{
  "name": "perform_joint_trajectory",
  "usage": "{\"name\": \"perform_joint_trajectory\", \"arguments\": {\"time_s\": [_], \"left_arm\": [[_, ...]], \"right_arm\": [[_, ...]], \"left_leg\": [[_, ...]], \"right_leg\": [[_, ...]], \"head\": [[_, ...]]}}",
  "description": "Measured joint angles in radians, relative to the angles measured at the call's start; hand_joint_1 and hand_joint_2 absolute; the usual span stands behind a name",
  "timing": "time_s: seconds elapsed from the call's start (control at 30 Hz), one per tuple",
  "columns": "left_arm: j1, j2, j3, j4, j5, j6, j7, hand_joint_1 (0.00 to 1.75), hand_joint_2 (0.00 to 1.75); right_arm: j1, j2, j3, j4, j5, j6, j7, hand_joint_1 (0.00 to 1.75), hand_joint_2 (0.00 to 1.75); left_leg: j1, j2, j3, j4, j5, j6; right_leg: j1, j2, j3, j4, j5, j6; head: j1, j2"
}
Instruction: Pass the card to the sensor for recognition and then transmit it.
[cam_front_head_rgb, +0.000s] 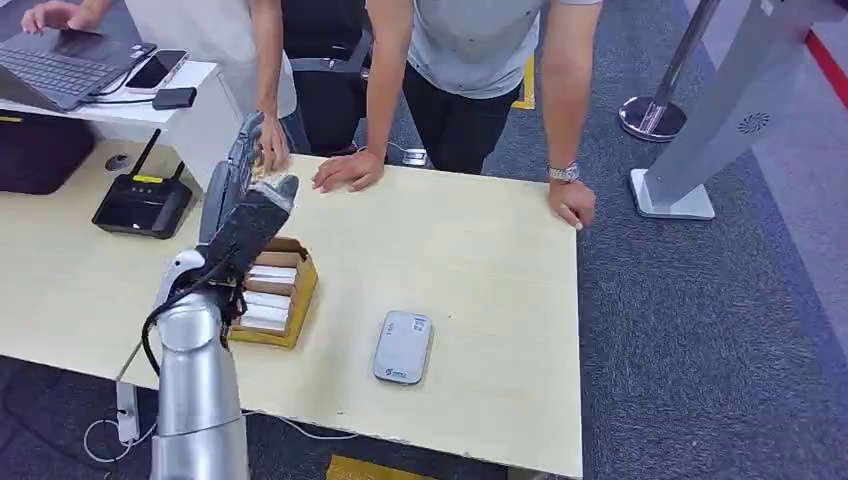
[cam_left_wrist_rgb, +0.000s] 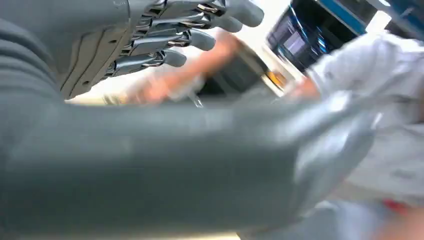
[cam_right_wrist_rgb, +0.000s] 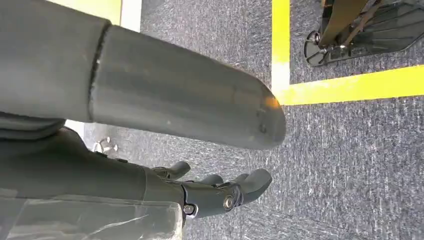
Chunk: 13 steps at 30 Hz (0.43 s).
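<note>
My left hand (cam_front_head_rgb: 243, 190) is raised above the far left part of the table, its fingertips right at a person's hand (cam_front_head_rgb: 270, 150). In the left wrist view the left hand (cam_left_wrist_rgb: 100, 60) has straight fingers (cam_left_wrist_rgb: 175, 35) held apart from the thumb. I see no card between them, and the person's blurred hand (cam_left_wrist_rgb: 165, 85) lies just beyond. A wooden box (cam_front_head_rgb: 297, 300) with white cards (cam_front_head_rgb: 268, 297) stands below my forearm. The grey sensor (cam_front_head_rgb: 402, 347) lies flat near the table's front. My right hand (cam_right_wrist_rgb: 210, 192) hangs over the carpet, loosely curved and holding nothing.
Two people stand at the table's far edge; one rests hands (cam_front_head_rgb: 348, 170) on it. A black router (cam_front_head_rgb: 143, 203) sits at the left, with a laptop (cam_front_head_rgb: 55, 65) and phone (cam_front_head_rgb: 155, 70) behind it. A stanchion base (cam_front_head_rgb: 650, 117) and a white stand (cam_front_head_rgb: 672, 200) are on the carpet at right.
</note>
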Motion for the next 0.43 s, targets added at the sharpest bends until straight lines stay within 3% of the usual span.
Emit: {"name": "perform_joint_trajectory", "arguments": {"time_s": [0.1, 0.23, 0.43], "left_arm": [[0.052, -0.018, 0.0, -0.016, 0.096, -0.001, -0.015, 0.0, 1.75], [0.092, -0.019, -0.013, -0.042, 0.048, 0.079, -0.071, 0.0, 1.75], [0.115, -0.013, -0.04, -0.049, 0.043, 0.108, -0.092, 0.0, 1.75]], "right_arm": [[0.0, 0.0, -0.003, 0.0, -0.002, -0.002, 0.002, 0.0, 0.0], [0.0, 0.0, -0.009, 0.0, -0.003, -0.008, 0.005, 0.0, 0.0], [0.0, 0.0, -0.014, 0.0, -0.003, -0.011, 0.006, 0.0, 0.0]], "left_leg": [[0.0, 0.0, 0.0, 0.0, 0.0, 0.0], [0.0, 0.0, 0.0, 0.0, 0.0, 0.0], [0.0, 0.0, 0.0, 0.0, 0.0, 0.0]], "right_leg": [[0.0, 0.0, 0.0, 0.0, 0.0, 0.0], [0.0, 0.0, 0.0, 0.0, 0.0, 0.0], [0.0, 0.0, 0.0, 0.0, 0.0, 0.0]], "head": [[0.0, 0.0], [0.0, 0.0], [0.0, 0.0]]}}
